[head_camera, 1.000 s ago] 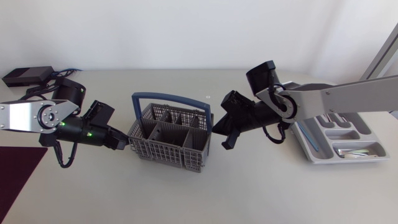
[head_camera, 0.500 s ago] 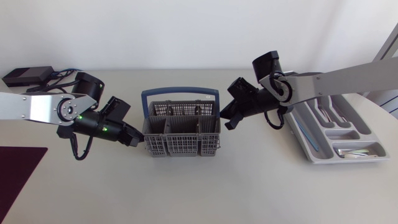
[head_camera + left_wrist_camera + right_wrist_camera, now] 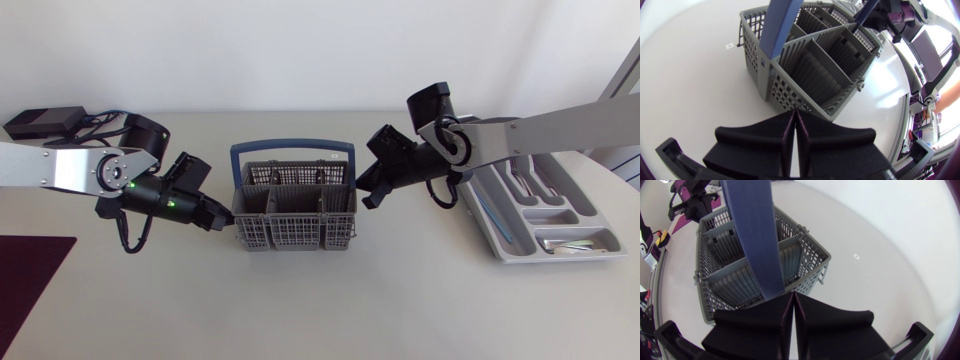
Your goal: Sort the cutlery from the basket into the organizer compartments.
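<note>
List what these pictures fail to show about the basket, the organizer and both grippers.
1. basket: head view, walls hide the compartment floors; leftover pieces uncertain.
2. organizer: head view, the right arm covers its far end; its cutlery is too small to name.
3. left gripper, right gripper: wrist views, shut tips' contact with basket unclear.

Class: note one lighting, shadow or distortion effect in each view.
Head view: even light, the basket casts only a faint shadow on the table. Left wrist view: the table washes out white beyond the basket. Right wrist view: fisheye makes the blue handle loom wide, table edge curved.
</note>
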